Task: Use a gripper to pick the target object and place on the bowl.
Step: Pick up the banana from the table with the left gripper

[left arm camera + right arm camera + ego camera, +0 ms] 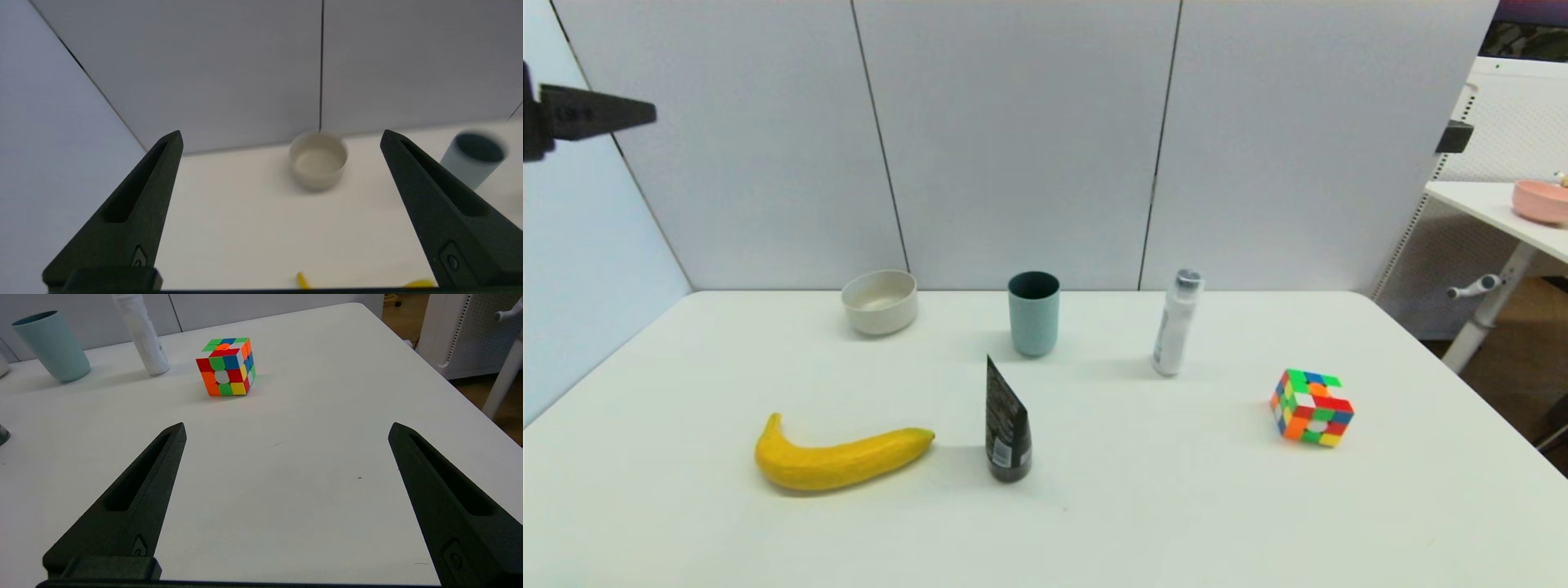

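My left tool (pixel 281 141) raised, fingers spread, gripping nothing | banana (pixel 837 459) below it on white table (pixel 1176 506), bowl (pixel 318 165) ahead by grey wall panels (pixel 1013 122) | my right tool (pixel 286 428) low over table, fingers spread, cube (pixel 226 366) ahead.

Illumination is bright, even and diffuse across the table (pixel 1143 506), producing only faint soft shadows; the bowl (pixel 318 165) and teal cup (pixel 474 159) show motion blur in the left wrist view.
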